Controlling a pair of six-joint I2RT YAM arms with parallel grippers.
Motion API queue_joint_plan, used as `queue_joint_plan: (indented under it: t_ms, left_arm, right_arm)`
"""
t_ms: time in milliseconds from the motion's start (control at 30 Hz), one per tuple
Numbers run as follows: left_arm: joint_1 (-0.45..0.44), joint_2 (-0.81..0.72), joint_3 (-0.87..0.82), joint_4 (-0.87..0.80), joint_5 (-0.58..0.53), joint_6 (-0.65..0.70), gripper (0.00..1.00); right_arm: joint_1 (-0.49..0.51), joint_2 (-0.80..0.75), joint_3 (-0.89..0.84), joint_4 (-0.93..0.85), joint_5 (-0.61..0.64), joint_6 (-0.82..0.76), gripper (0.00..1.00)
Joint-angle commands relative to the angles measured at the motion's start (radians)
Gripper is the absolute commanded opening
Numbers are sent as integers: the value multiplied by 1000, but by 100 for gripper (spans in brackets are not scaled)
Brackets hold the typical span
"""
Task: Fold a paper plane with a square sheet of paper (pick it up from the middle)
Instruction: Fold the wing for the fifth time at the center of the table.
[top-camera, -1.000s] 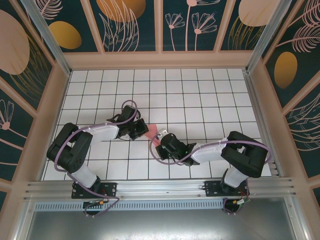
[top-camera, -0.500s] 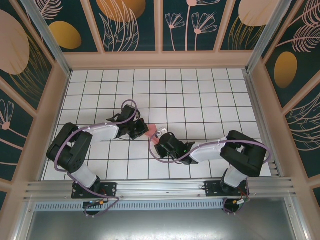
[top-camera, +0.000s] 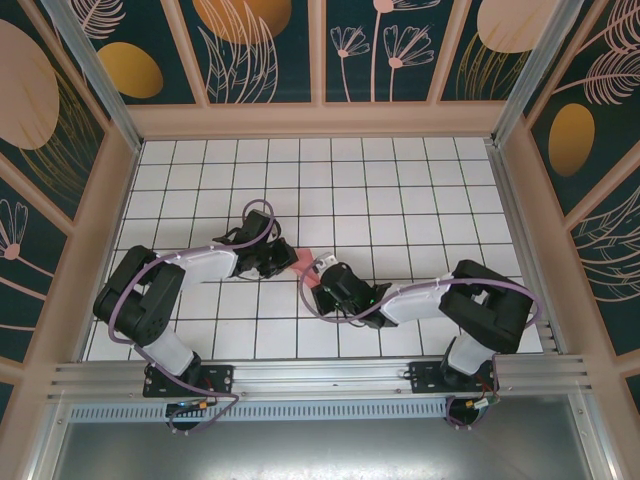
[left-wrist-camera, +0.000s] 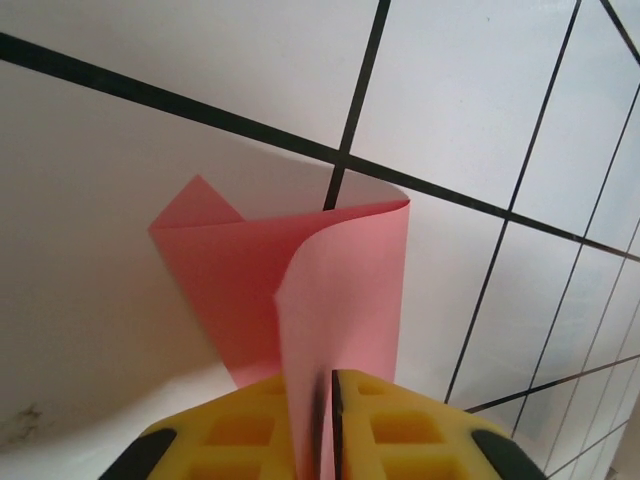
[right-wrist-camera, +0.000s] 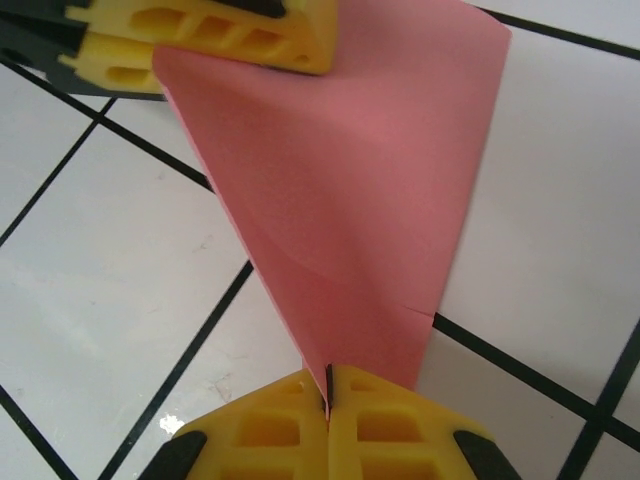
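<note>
The sheet of paper (right-wrist-camera: 350, 180) was only part-folded: a creased pink wedge with one flap curling loose, held between the two arms near the middle of the counter (top-camera: 400, 200). The left fingers (left-wrist-camera: 380, 400) were pinched on one edge, and the right fingers (right-wrist-camera: 350, 395) were clamped together on its narrow tip. No dart shape showed; the nose and wing folds seemed left to do.

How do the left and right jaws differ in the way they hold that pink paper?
The left gripper pinches the pink paper at its wide end, where it curls loosely; the right gripper pinches the narrow tip, where it looks flat and creased. The left reaches in from the left, the right from the right. Both have yellow jaws shut on it.
</note>
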Motion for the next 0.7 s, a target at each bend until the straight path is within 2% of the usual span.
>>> queue_joint_plan:
  t_ms: [0, 67, 133, 200, 367, 667]
  left_arm:
    - [5, -46, 18, -57, -63, 11, 26]
    - [4, -73, 21, -83, -106, 10, 38]
    - [4, -106, 18, -98, -147, 5, 40]
    - [4, -144, 13, -112, -190, -3, 49]
    - [4, -238, -25, -91, -235, -11, 52]
    - [4, -299, -96, -21, -199, -28, 51]
  right_arm:
    - [-42, -1, -43, 91, -107, 77, 0]
    - [-55, -11, -61, 129, -164, 99, 0]
    - [-67, -21, -77, 152, -188, 124, 0]
    - [-85, -28, -88, 170, -220, 148, 0]
    - [-142, -36, -114, 202, -300, 220, 0]
    - [-180, 11, -99, 188, -397, 282, 0]
